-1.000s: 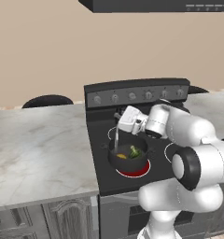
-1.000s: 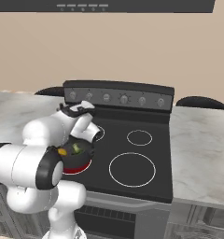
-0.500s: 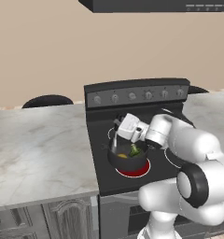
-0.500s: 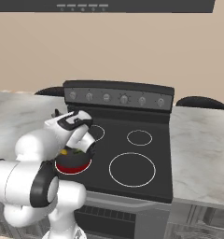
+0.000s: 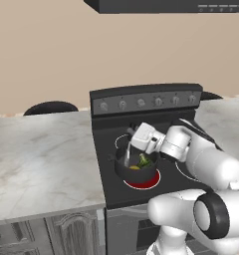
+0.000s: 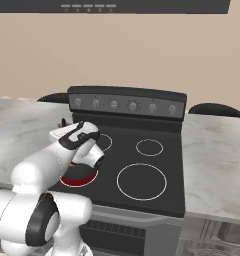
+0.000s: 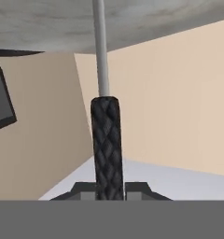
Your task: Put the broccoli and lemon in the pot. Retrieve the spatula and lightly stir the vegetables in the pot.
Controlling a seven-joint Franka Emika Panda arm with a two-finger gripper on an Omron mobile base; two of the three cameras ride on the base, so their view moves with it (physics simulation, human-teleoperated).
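Spatula clamped by its black handle in gripper, shaft running down into pot on red front-left burner. Broccoli & lemon inside pot, prob. just beside blade.

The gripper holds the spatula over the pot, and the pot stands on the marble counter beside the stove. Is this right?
Not quite. The pot stands on the stove's front left burner, which glows red, as the left base view shows. The gripper does hold the spatula over it.
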